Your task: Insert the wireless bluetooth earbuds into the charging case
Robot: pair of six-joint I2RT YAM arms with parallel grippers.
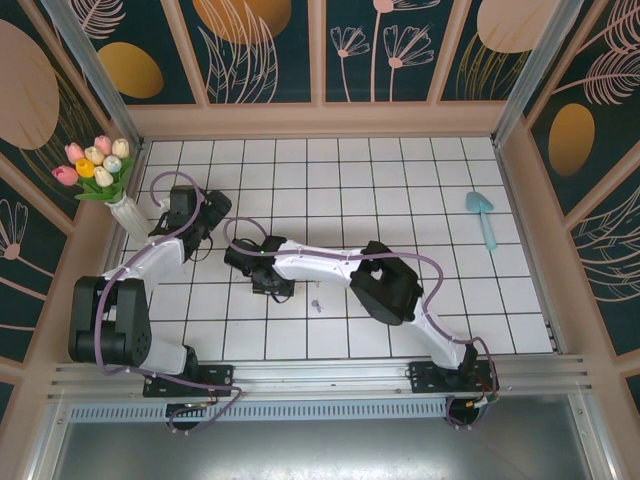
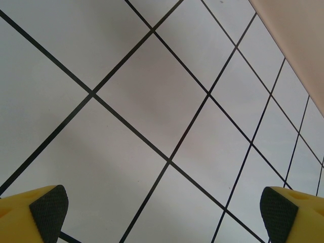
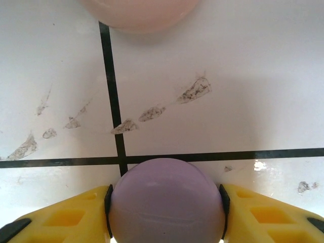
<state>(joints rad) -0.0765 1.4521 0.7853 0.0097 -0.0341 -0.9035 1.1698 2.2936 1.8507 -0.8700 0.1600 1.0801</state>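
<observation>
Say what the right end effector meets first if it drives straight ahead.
Most likely the white tiled table top right under it, touched first by the purple case that the right end effector holds; depth is unclear.

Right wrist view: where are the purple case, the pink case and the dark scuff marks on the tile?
purple case [image 3: 167, 202], right wrist view, middle of its rounded top.
pink case [image 3: 139, 12], right wrist view, its lower curve at the top edge.
scuff marks [image 3: 195, 90], right wrist view, the largest smudge.
</observation>
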